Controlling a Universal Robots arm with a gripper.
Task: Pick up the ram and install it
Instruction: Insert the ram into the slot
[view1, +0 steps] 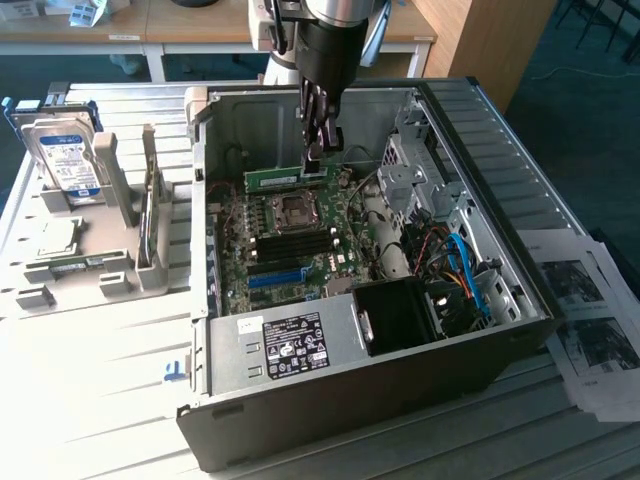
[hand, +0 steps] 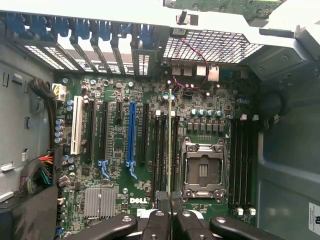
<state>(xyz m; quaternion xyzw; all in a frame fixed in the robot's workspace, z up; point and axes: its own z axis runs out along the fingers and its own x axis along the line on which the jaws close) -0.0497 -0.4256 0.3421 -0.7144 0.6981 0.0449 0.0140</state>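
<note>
Exterior view: the gripper (view1: 318, 152) is pinched on the ram (view1: 280, 179), holding it level and on edge inside the open computer case (view1: 500, 170), over the motherboard (view1: 335, 262). Wrist view: the ram (hand: 170, 140) shows edge-on between the fingers (hand: 159, 222), in line with the black memory slots (hand: 156, 150) beside the CPU socket (hand: 202, 167). Contact with a slot cannot be determined.

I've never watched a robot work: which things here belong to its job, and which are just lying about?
Job: gripper, green memory stick it holds, circuit board in the open computer case.
Lying about: hard drive, printed papers, grey rack.
</note>
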